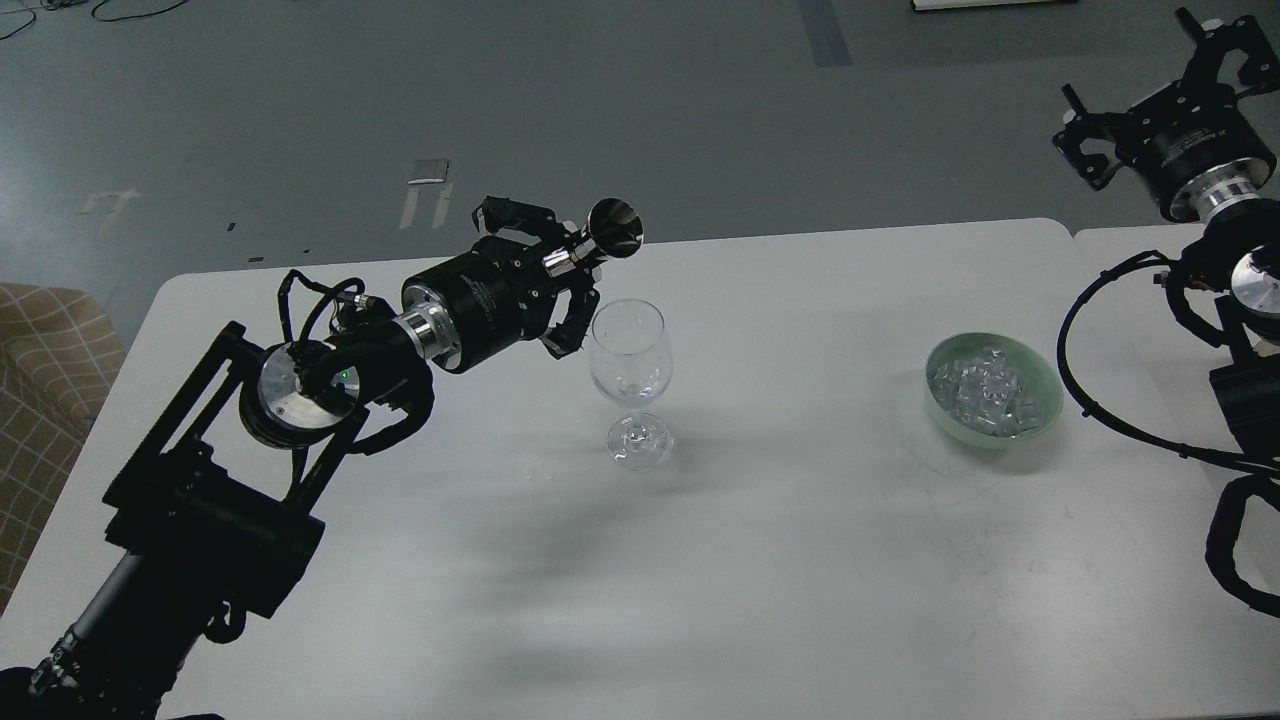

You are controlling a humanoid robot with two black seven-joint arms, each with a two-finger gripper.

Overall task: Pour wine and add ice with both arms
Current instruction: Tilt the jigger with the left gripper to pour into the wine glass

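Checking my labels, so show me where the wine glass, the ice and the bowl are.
wine glass (pixel 629 352): head view, on the clear bowl of the glass.
ice (pixel 985 391): head view, middle of the cube pile.
bowl (pixel 1046 377): head view, on its pale green right rim.

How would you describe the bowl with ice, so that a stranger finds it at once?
Start at the white table and look to its right part. There stands a pale green bowl, filled with clear ice cubes. The only other vessel on the table, a stemmed wine glass, stands near the middle.

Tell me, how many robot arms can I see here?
2. The left arm reaches over the table beside the glass; the right arm stands at the right edge, near the bowl of ice.
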